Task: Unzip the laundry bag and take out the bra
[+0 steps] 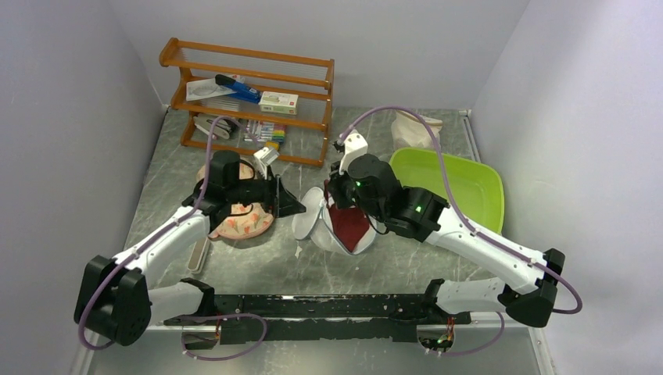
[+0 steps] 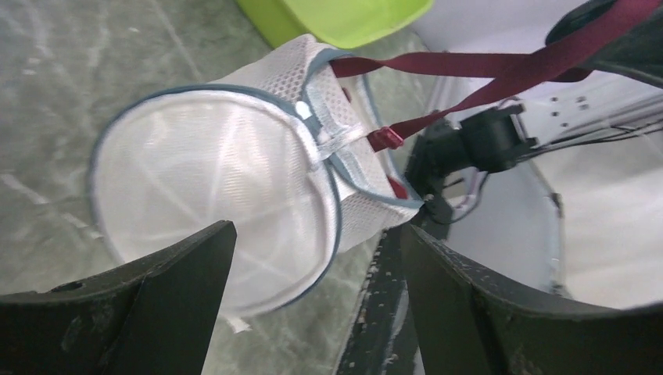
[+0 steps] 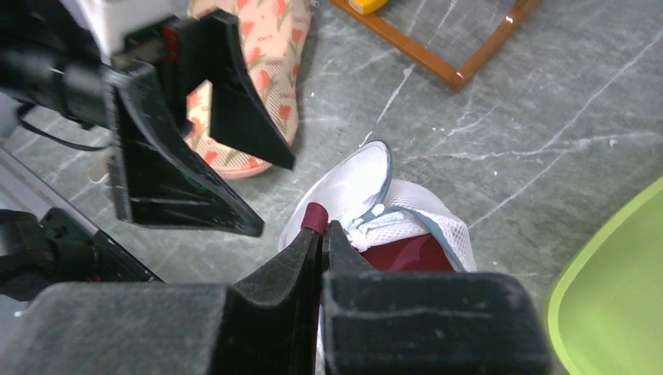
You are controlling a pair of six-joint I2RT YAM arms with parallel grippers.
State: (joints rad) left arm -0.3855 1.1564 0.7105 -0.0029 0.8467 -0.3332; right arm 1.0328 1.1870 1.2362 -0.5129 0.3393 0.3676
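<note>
Grey marbled surface (image 1: 391, 262), pale walls, wooden rack (image 1: 249, 98) at back. Left tool (image 1: 293, 205) low and level, wide open, empty, bag (image 1: 315, 223) just ahead of its tips. Right tool (image 3: 320, 230) angled down, clamped on bra (image 1: 350, 223) strap. Bra directly below it, partly inside unzipped bag.

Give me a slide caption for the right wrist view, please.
Right jaws clamp the maroon bra above the unzipped white mesh laundry bag; left jaws stand open nearby.
</note>
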